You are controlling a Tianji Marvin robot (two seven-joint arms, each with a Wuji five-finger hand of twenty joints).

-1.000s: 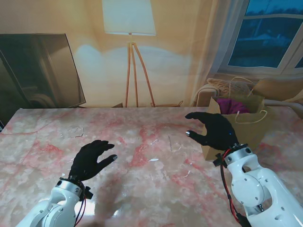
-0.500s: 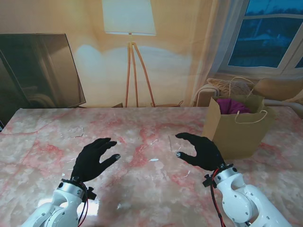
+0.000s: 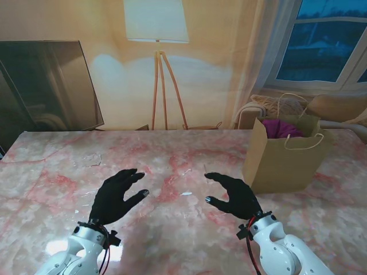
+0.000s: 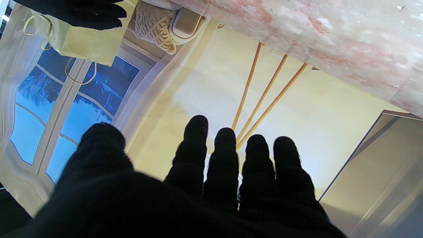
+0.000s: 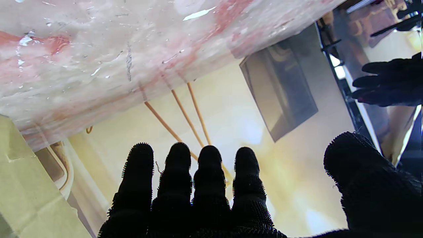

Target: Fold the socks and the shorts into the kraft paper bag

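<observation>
Worktop (image 3: 172,166): pink-veined marble; no socks or shorts make themselves out on its surface in any view.
Kraft paper bag (image 3: 284,160): upright at the far right of the worktop, mouth open, handles flopped over the rim; also seen in the left wrist view (image 4: 84,41).
Bag contents: a magenta fabric (image 3: 280,127) shows inside the mouth; whether shorts or socks, cannot tell.
Right hand (image 3: 232,195): empty, fingers spread and slightly curled; a second ago it was up beside the bag front, now drawn back toward me and leftward, well apart from the bag.
Left hand (image 3: 114,197): empty, fingers spread, hovering over the near-left worktop; barely shifted over the same second.
Judgement: withdrawal from the bag with both hands empty suggests the garments are deposited and the task is at or near its end.
</observation>
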